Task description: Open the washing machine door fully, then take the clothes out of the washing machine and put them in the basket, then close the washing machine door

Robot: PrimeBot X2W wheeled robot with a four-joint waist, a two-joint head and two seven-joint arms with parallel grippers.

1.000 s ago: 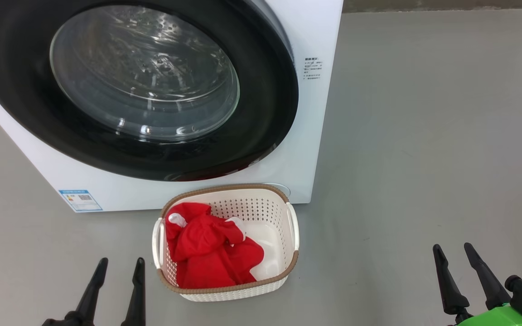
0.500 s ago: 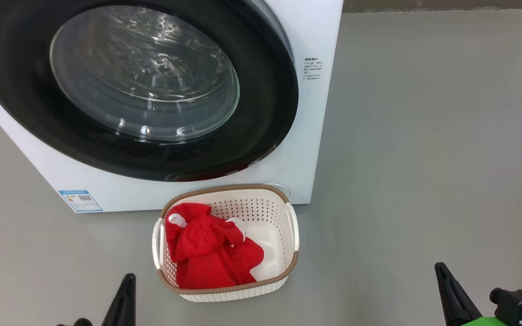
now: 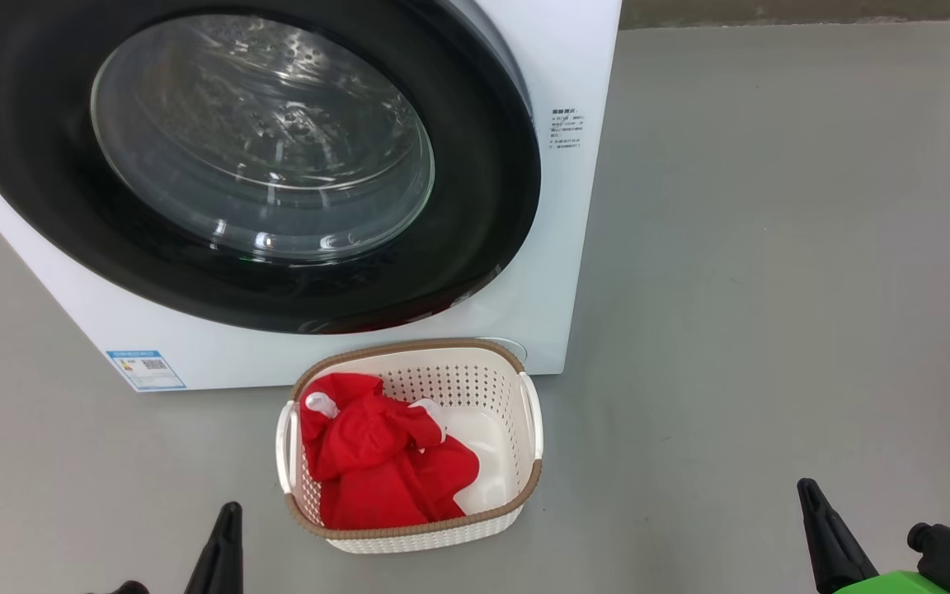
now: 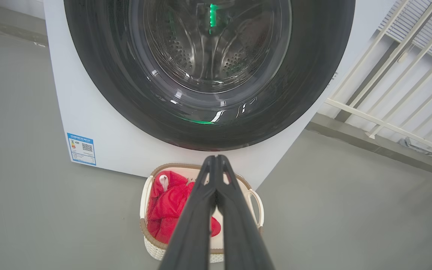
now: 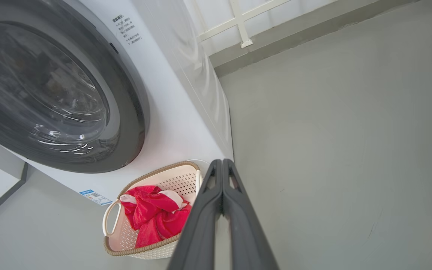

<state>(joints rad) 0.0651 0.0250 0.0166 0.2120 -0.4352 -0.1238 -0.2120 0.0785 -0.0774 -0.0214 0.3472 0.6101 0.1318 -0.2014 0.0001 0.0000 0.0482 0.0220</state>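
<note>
The large round washing machine door (image 3: 483, 206), with a glossy black rim and a clear glass bowl, lies flush against the big white front-loading washing machine (image 3: 578, 264). The bright red soft clothes (image 3: 376, 462) rest inside the small cream-white perforated plastic basket (image 3: 524, 488), which stands on the grey floor (image 3: 772, 289) just in front of the machine.

Compared with one second ago, both grippers sit lower in the head view and have closed. The left gripper (image 4: 214, 159) and right gripper (image 5: 222, 162) have their fingers pressed together and hold nothing.

Judgement: all task steps appear complete, and the arms are retiring.

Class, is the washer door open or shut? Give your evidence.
Shut: the door lies flush against the washer front, with no gap at its rim.
</note>
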